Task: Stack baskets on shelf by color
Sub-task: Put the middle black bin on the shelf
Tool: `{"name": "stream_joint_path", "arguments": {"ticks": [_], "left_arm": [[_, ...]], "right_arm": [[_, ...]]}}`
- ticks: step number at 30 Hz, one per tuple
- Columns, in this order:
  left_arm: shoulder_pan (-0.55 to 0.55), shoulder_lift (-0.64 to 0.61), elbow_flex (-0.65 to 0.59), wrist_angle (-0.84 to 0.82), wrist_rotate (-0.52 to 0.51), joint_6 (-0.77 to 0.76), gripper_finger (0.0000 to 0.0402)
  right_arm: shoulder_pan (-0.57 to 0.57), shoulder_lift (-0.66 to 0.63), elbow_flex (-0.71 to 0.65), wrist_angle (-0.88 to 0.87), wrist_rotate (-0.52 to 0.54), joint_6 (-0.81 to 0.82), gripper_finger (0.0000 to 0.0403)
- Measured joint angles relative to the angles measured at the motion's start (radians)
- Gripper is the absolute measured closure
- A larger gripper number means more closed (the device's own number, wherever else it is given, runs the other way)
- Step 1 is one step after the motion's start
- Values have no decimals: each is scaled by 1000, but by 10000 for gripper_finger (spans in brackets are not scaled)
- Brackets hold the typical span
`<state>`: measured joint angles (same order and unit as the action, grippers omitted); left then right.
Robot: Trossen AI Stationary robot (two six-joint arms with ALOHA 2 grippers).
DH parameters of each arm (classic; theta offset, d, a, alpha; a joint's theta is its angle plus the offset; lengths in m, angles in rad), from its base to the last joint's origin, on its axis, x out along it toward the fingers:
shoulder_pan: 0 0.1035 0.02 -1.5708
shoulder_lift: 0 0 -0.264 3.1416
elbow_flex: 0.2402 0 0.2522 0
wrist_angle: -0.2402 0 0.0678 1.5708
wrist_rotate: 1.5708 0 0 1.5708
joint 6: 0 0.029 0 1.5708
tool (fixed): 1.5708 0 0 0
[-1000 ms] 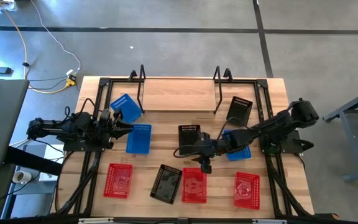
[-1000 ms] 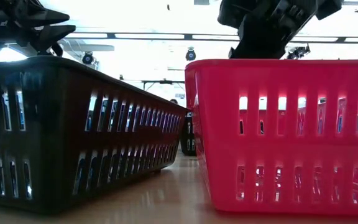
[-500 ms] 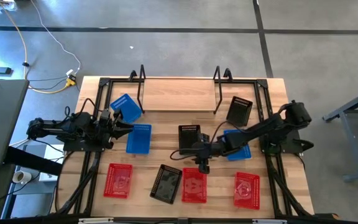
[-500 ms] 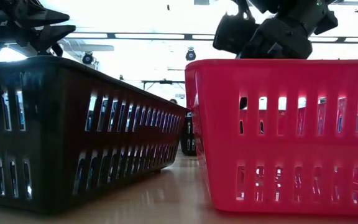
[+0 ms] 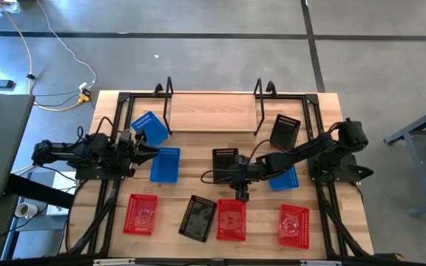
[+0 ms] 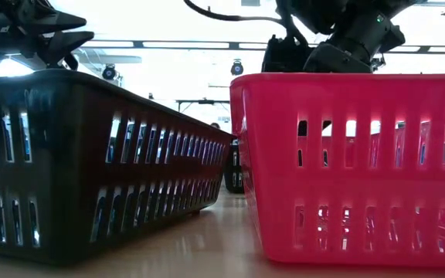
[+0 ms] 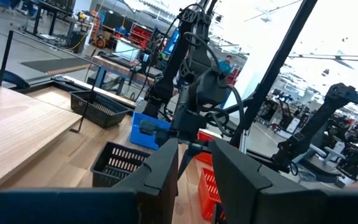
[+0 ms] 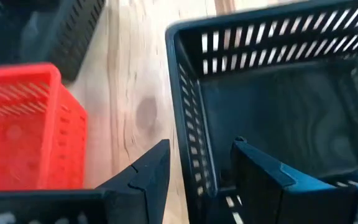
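Nine baskets lie on the slatted table: three blue [image 5: 165,164], three red [image 5: 231,220] and three black. The shelf [image 5: 213,118], a light plank between black wire uprights, stands at the far edge. My right gripper [image 8: 201,146] is open, slanting down over the middle black basket [image 5: 224,161]. One finger stands outside its near end wall [image 8: 191,165] and one inside, and I see no touch. My left gripper [image 7: 194,171] waits open and level at the table's left, holding nothing.
A red basket [image 8: 23,124] lies just beside my right gripper on the near side, and another black basket [image 5: 198,219] lies left of that one. A blue basket [image 5: 285,179] lies under my right arm. A black basket [image 5: 285,131] sits by the shelf's right upright.
My right gripper has sunk, tipping further down, until its open fingers stand astride the middle black basket's near wall. No basket has moved.
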<state>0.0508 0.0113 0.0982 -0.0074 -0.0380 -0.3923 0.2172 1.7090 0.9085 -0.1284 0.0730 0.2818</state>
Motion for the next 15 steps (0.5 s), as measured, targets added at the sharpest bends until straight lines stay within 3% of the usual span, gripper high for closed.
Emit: {"name": "stream_joint_path", "arguments": {"ticks": [6, 15], "left_arm": [[0, 0, 0, -4, 0, 0, 312], [0, 0, 0, -4, 0, 2, 312]], "right_arm": [[-11, 7, 0, -4, -15, 2, 274], [-45, 6, 0, -5, -67, 29, 391]]}}
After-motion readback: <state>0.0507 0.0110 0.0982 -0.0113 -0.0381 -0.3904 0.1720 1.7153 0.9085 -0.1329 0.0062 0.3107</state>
